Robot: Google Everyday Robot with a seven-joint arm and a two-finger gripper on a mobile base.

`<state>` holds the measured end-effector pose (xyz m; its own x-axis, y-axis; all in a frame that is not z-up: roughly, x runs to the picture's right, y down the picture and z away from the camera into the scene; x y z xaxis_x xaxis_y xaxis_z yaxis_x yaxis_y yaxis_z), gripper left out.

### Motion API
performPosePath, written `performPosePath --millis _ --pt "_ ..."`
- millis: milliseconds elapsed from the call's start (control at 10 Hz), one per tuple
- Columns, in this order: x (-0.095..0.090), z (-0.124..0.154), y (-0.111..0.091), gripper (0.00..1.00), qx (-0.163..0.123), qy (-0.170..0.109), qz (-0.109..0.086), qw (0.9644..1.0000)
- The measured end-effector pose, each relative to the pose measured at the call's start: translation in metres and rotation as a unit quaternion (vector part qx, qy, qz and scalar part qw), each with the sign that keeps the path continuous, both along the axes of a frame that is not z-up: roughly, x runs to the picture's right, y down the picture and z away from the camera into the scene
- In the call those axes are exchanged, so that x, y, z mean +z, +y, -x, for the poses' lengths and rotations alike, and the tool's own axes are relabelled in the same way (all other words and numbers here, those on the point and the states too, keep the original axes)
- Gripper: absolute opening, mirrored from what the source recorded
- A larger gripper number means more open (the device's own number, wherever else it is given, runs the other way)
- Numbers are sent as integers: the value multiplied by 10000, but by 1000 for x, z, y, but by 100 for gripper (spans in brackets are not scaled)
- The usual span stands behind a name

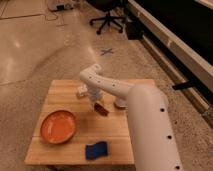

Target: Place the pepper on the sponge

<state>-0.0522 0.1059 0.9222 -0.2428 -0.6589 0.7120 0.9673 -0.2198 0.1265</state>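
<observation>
Pepper (102, 109) shows near the middle of the frame, over the wooden surface (60, 95), at the tip of the claw (98, 104), which seems to touch it. Whether the claw is open or closed on it cannot be told. The blue sponge (96, 150) lies apart, near the bottom edge.

White end effector (96, 101) over red-brown pepper (102, 109), deep-blue sponge (96, 150), orange plate (59, 126), tan wooden table (119, 141)

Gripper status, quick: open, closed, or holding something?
Gripper: low over the middle of the table, right at the pepper; open, closed or holding it cannot be told.
</observation>
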Motion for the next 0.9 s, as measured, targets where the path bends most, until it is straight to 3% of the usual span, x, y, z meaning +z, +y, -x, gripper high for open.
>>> performPosePath --millis 200,400,800,900 --pt "-2 -1 0 11 19 67 0 10000" --pt "-11 -3 -1 0 47 140 -1 9999" --pt "-51 -11 -9 0 318 263 -48 9991" --pt "-70 -9 -11 0 465 218 -91 9986"
